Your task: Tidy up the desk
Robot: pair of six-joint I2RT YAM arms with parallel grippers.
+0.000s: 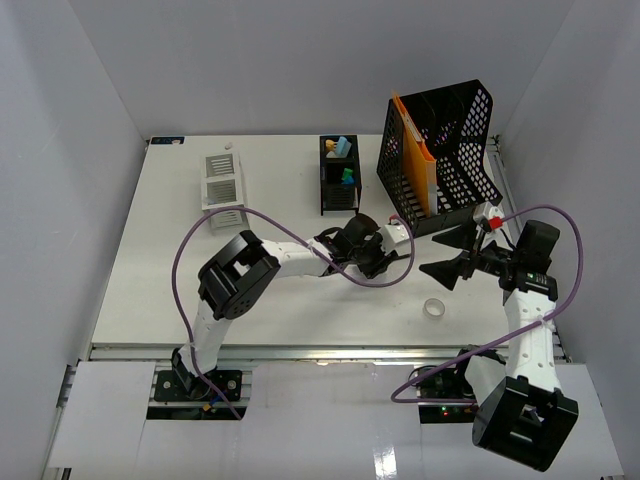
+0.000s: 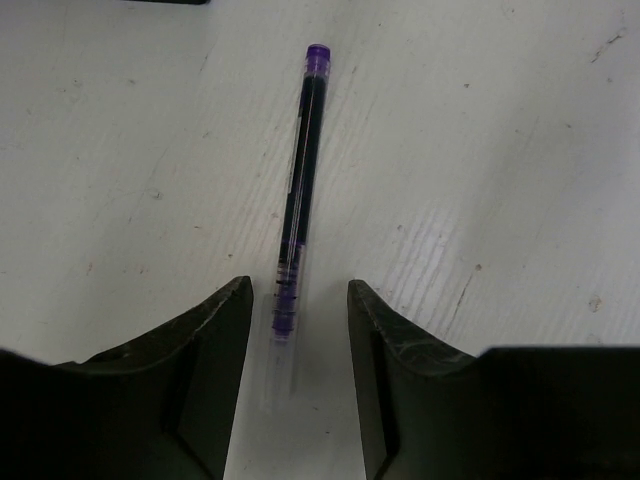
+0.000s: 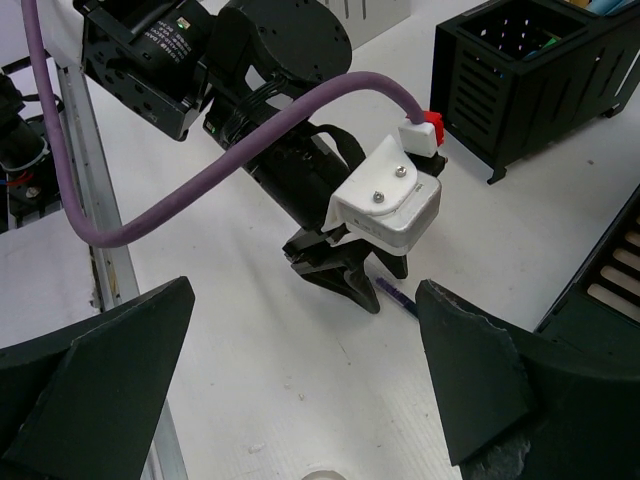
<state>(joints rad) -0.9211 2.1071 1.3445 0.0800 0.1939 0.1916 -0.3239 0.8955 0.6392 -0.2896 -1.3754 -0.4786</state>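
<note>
Thin purple pen laid on the big flat white desk, one end between the left gripper's parted fingers, untouched, right gripper spread wide.

The white desk is carrying a white wire rack at the upper left of the top view, a black compartment organizer at upper centre, a black mesh file holder at upper right and a tape roll at lower right, while a purple pen is lying flat at the centre of the left wrist view.
</note>
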